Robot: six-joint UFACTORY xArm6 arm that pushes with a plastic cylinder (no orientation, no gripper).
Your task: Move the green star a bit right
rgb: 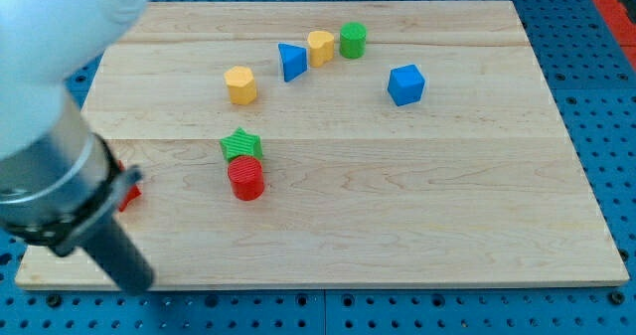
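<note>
The green star (239, 143) lies left of the board's middle, touching the red cylinder (245, 178) just below it. My rod comes down from the arm at the view's left, and my tip (136, 280) is at the board's bottom-left edge, well to the left of and below the green star. A red block (130, 189) shows partly behind the arm, its shape hidden.
At the view's top stand a yellow block (240, 83), a blue triangular block (291, 61), a second yellow block (320, 48), a green cylinder (353, 40) and a blue cube (405, 84). The wooden board (417, 216) lies on a blue perforated table.
</note>
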